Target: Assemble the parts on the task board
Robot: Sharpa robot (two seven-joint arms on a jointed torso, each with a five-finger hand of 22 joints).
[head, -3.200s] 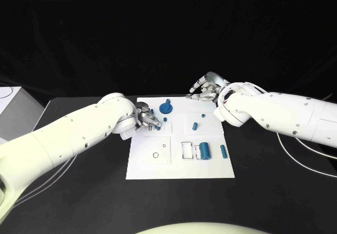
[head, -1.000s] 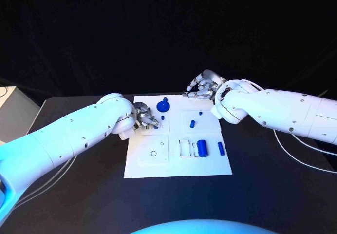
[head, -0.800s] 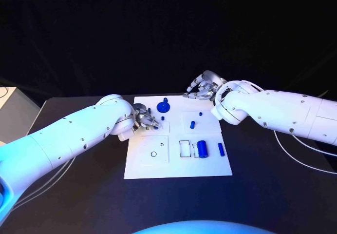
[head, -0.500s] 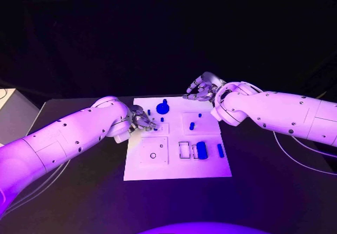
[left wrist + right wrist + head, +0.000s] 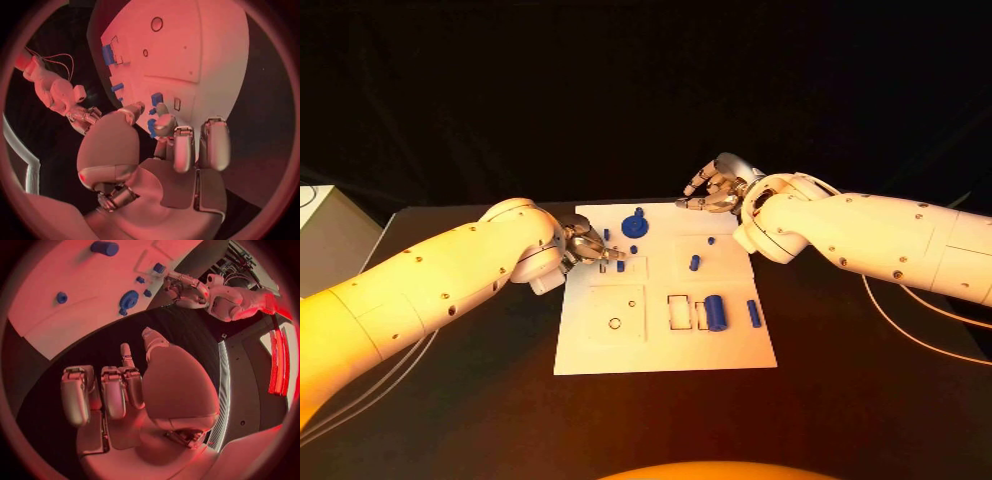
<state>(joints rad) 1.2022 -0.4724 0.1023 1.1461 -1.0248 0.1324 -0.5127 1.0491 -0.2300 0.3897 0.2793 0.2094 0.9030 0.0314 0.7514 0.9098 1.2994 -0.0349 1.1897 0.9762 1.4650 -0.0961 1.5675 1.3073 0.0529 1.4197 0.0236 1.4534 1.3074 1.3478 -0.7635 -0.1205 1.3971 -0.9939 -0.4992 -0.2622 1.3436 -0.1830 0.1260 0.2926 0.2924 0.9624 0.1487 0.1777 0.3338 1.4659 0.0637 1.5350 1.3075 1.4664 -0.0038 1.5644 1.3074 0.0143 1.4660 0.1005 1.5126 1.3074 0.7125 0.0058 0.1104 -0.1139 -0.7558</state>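
The left hand point(image 5: 593, 250) hovers above a small blue part point(image 5: 152, 127).

One white task board point(image 5: 668, 345) is lying on one black desk point(image 5: 848, 380). Eight blue parts are showing on the board in the head view: one round disc point(image 5: 635, 224), one thick cylinder point(image 5: 718, 312), one slim bar point(image 5: 753, 313), one short cylinder point(image 5: 694, 262), one tiny stud point(image 5: 711, 240), one small peg point(image 5: 635, 249), and two little pieces beside the left fingers, the far piece point(image 5: 606, 234) and the near piece point(image 5: 620, 266). Two black rings are sitting on the board. Two hands are reaching in, one left hand point(image 5: 593, 247) and one right hand point(image 5: 714, 188).
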